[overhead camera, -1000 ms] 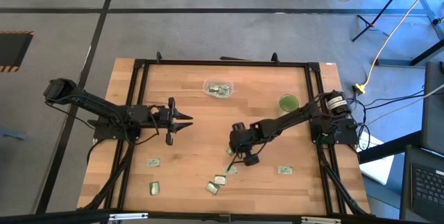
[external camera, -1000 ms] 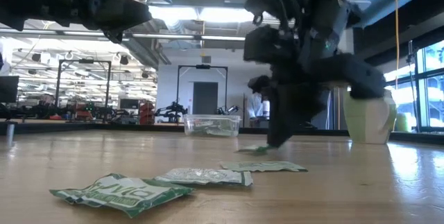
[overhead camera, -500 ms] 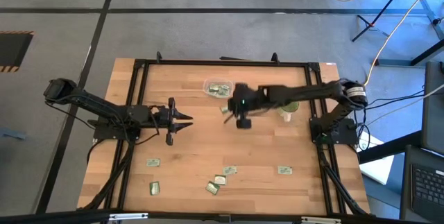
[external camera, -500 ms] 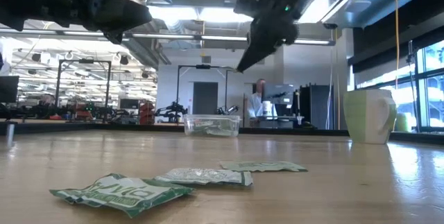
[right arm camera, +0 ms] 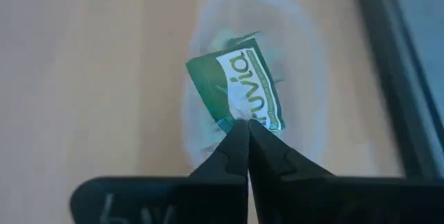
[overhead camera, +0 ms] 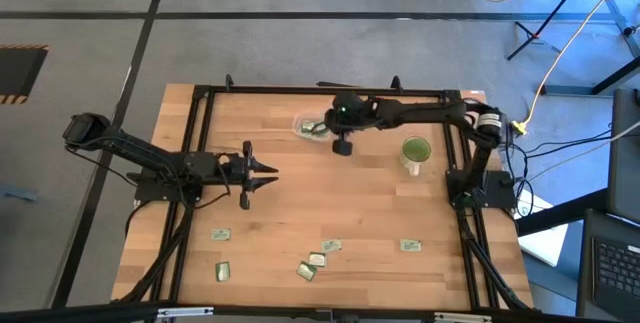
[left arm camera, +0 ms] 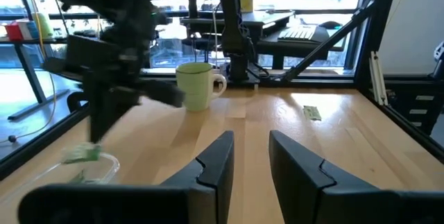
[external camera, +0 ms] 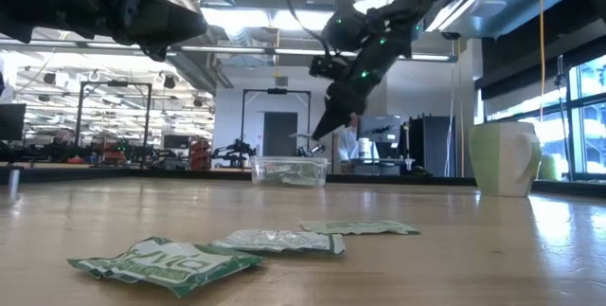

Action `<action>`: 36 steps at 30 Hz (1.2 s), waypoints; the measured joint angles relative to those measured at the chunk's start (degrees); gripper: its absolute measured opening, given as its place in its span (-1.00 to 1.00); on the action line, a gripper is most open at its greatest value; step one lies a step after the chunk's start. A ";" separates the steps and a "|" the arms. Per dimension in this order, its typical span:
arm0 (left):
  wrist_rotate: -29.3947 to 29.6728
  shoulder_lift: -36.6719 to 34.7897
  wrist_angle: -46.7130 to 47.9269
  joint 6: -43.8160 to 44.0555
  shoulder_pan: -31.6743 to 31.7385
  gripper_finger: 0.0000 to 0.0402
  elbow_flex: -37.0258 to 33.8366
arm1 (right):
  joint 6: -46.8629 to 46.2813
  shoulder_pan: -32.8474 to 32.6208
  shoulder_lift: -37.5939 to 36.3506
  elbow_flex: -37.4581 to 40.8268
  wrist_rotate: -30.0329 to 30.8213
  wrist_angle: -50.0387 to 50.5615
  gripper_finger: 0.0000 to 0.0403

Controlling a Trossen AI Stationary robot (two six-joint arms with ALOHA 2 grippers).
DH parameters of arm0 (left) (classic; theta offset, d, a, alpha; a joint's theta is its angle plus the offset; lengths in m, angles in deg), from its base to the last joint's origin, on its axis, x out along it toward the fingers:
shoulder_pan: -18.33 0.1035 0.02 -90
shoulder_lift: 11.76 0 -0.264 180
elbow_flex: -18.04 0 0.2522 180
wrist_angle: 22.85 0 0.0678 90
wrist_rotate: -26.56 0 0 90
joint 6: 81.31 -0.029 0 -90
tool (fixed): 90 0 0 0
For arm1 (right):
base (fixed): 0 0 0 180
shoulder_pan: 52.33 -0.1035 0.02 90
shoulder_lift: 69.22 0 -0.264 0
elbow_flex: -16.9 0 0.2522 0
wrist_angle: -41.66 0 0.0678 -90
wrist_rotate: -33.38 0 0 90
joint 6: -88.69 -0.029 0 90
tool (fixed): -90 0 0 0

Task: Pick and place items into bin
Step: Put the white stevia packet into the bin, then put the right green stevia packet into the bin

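Right hand (right arm camera: 244, 128) is pinched shut on one green-and-white packet (right arm camera: 238, 85), holding it by an edge directly above the clear bin (overhead camera: 314, 128). From overhead, the bin sits near the far edge of the wooden surface (overhead camera: 320, 198), with a few packets already inside. In the low view the right hand (external camera: 320, 131) hangs over the bin (external camera: 289, 171), not touching it.

Left hand (overhead camera: 268, 174) hovers over the left-middle of the surface, fingers (left arm camera: 216, 165) apart with a narrow gap, nothing between them.

Loose packets (overhead camera: 320, 259) lie scattered across the near part of the surface, well apart from the bin; three show close up in the low view (external camera: 166, 262). Green cup (overhead camera: 415, 151) stands right of the bin, near the right arm's base.
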 joint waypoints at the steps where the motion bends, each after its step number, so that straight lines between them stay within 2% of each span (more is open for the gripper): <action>1: 0.02 0.00 0.02 0.00 0.00 -0.57 0.00 | -0.12 0.62 0.50 -0.04 -0.22 -1.55 -0.99; 6: 0.00 0.00 0.12 0.36 0.00 -0.57 0.00 | -1.28 2.31 2.58 -0.04 -2.26 -2.23 -0.99; 15: 0.00 0.00 0.43 0.42 0.00 -0.57 0.02 | -0.54 2.60 4.69 -0.04 -2.41 -2.20 -0.96; 25: 0.01 0.00 1.70 0.55 0.00 -0.57 0.02 | -1.84 2.60 4.66 -0.16 -2.40 -1.86 -0.57; 30: 0.26 0.00 0.16 -2.51 0.00 -0.57 0.02 | -4.82 2.50 4.01 -4.33 -1.80 3.08 -0.40; 36: 1.37 -0.02 -0.97 -3.17 0.00 -0.57 0.04 | -6.34 -1.36 -0.58 -8.50 -10.47 12.87 -0.38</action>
